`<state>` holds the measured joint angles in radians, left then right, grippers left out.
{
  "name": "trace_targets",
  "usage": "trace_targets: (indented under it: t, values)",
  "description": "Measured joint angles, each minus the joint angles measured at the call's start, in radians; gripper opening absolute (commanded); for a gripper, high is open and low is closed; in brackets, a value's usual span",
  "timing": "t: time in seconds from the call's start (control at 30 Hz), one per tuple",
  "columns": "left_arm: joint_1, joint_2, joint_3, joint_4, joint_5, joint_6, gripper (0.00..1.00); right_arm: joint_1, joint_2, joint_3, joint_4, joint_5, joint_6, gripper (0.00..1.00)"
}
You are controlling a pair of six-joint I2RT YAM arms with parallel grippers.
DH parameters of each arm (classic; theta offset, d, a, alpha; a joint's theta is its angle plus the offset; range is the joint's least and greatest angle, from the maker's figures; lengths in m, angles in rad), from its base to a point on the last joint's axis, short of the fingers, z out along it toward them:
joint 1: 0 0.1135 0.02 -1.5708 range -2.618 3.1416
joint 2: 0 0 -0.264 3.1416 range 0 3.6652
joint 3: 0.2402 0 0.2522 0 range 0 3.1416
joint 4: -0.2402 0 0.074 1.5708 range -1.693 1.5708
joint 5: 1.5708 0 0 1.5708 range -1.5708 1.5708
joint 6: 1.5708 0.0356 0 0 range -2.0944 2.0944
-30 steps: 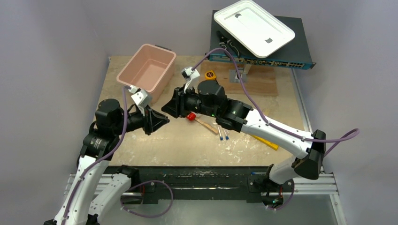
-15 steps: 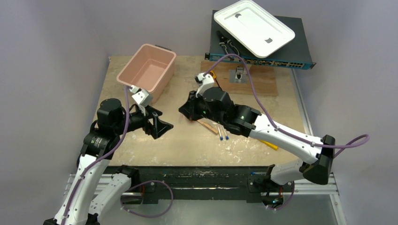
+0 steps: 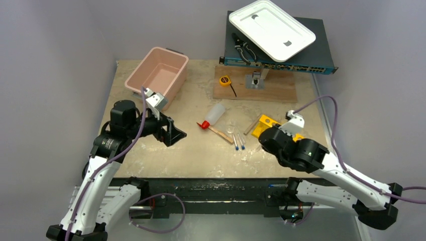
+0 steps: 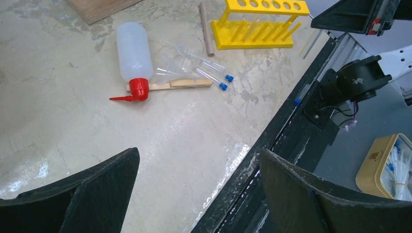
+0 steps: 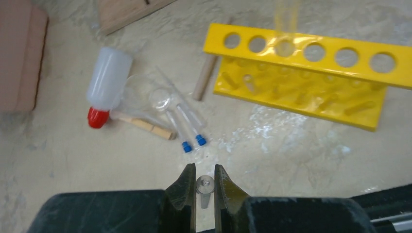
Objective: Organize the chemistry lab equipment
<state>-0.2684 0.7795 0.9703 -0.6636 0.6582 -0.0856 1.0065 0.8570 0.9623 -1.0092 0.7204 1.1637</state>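
The bottle (image 5: 108, 77) lies on its side mid-worktop (image 3: 150, 160), its red cap touching a wooden stick (image 5: 143, 125). Two blue-tipped tubes (image 5: 187, 121) lie just beside it. From above, my right arm half hides the yellow rack (image 5: 301, 73). My right claw (image 5: 205, 174), angled down near the front edge, pinches a small clear piece (image 5: 205, 184) I cannot identify. My left claw (image 4: 198, 156) hovers spread wide.

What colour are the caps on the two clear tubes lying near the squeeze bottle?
Blue caps; clearest in the left wrist view.
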Motion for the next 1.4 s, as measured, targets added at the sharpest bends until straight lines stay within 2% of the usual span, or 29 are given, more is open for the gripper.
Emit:
trace_targets:
  t: [0.13,0.27,0.43,0.63,0.9,1.17,1.4]
  values:
    - [0.0,0.013,0.014,-0.01,0.0,0.0,0.94,0.0,-0.044,0.001,-0.203,0.12,0.188,0.0]
    - [0.013,0.032,0.028,-0.018,0.003,0.001,0.95,-0.029,0.003,0.022,-0.29,0.206,0.264,0.0]
    - [0.027,0.051,0.043,-0.043,0.004,0.012,0.95,-0.091,0.076,0.034,-0.314,0.314,0.319,0.0]
    - [0.048,0.071,0.067,-0.062,0.014,0.027,0.95,-0.151,0.078,-0.032,-0.323,0.422,0.361,0.0]
    - [0.059,0.097,0.075,-0.064,0.027,0.03,0.95,-0.167,0.103,-0.048,-0.334,0.542,0.394,0.0]
    - [0.073,0.108,0.097,-0.072,0.036,0.049,0.96,-0.169,0.271,-0.056,-0.333,0.594,0.431,0.0]
    - [0.083,0.112,0.108,-0.072,0.045,0.057,0.96,-0.169,0.321,-0.11,-0.338,0.606,0.505,0.0]
